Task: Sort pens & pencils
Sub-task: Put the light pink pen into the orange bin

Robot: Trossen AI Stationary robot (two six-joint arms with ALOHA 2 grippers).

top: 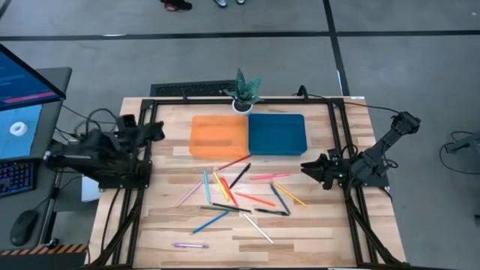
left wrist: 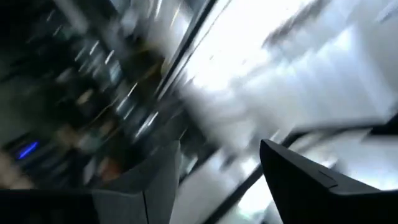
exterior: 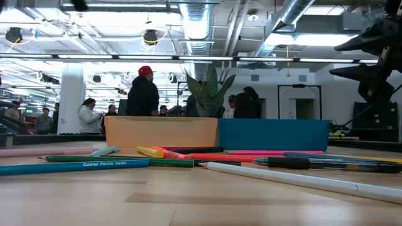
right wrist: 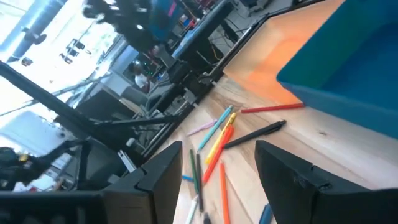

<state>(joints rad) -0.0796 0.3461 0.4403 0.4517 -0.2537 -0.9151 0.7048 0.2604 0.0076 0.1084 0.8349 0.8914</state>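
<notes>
The pens and pencils [top: 240, 196] lie scattered on the bare wood of the desk [top: 322, 232], in front of the two trays and well apart from both arms. The orange tray [top: 217, 136] and the blue tray [top: 277, 134] sit side by side, touching, at the far middle of the desk, with a small potted plant [top: 245, 91] just behind their seam. Both trays appear empty, so sorting is judged not yet begun.

The left gripper [top: 156, 131] is moving fast, raised high at the left side of the desk, fingers [left wrist: 143, 186] spread and holding nothing. The right gripper [top: 309, 169] hovers at the right side, level with the scatter, fingers [right wrist: 292, 174] likewise spread and empty, aimed toward the pile.

Recommended procedure for the first pick:

1. Select an outlying stick, not one from the crossed cluster at the centre. For the right arm, the yellow pencil [top: 290, 194] or the pink pen [top: 268, 177] lie nearest.
2. Align the fingers across the shaft, not along it, and centre them on its length so the stick does not tip when lifted.
3. Descend until the fingertips nearly touch the wood; these items are thin and lie flat.
4. Close fully, lift clear of neighbouring sticks, then carry to the chosen tray.

Caution: crossed sticks are likely to roll or drag if a lower one is pulled first.
</notes>
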